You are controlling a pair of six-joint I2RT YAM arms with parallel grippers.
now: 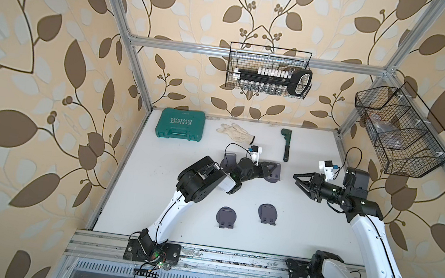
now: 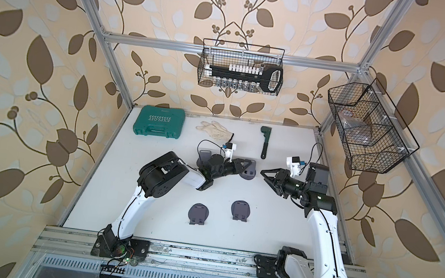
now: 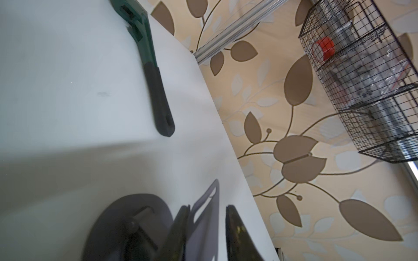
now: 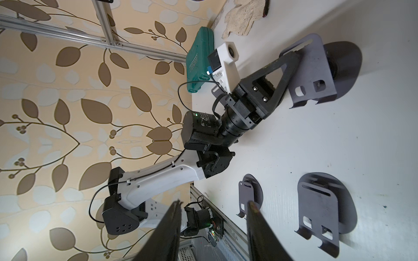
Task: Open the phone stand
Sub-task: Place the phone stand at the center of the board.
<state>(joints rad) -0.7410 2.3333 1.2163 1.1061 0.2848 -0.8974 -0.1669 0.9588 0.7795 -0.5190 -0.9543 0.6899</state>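
Note:
The phone stand (image 1: 273, 177) is a grey disc base with a hinged grey plate, lying mid-table. Its plate (image 4: 316, 67) is tilted up off the base (image 4: 346, 61). My left gripper (image 1: 275, 171) reaches over it, jaws open on either side of the plate's edge. In the left wrist view the plate (image 3: 210, 235) stands between the fingers of the left gripper (image 3: 207, 208); one finger (image 3: 178, 226) rests against it, and a gap separates it from the other. My right gripper (image 1: 295, 179) hovers open and empty to the right of the stand, pointing at it.
Two more stands (image 1: 226, 216) (image 1: 268, 213) lie near the front and a third (image 1: 229, 160) sits behind the left arm. A green case (image 1: 181, 124), a glove (image 1: 235, 132) and a green wrench (image 1: 286, 144) lie along the back. Wire baskets (image 1: 269, 73) (image 1: 401, 130) hang on the walls.

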